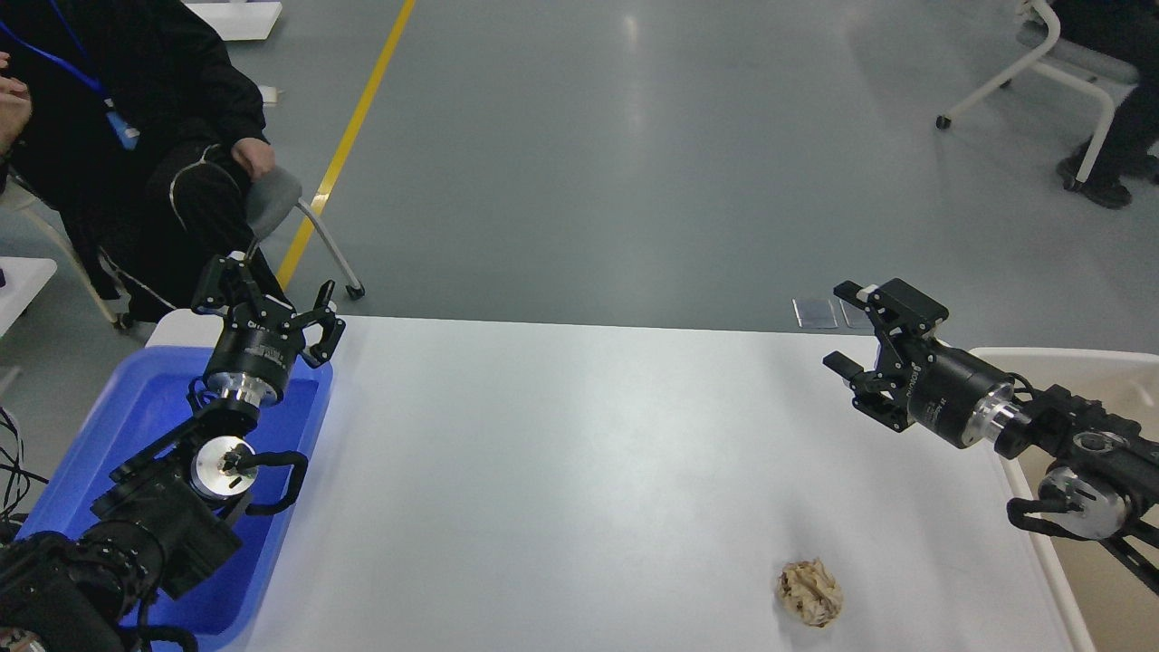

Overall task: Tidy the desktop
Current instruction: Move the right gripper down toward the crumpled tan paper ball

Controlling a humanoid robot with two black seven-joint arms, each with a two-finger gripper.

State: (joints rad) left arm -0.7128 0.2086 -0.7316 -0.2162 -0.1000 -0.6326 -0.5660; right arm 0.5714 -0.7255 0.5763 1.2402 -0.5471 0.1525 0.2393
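Observation:
The white desktop (561, 471) fills the middle of the head view. A crumpled brown paper ball (810, 592) lies on it near the front right. My left gripper (268, 295) is open and empty above the far end of the blue tray (109, 426) on the left. My right gripper (844, 328) is open and empty, turned to point left, held above the desktop's right part, well behind and above the paper ball.
A beige bin (1100, 398) stands at the right edge under my right arm. A seated person in black (136, 136) and a chair are behind the tray. Another chair (1041, 63) stands at the far right on the grey floor.

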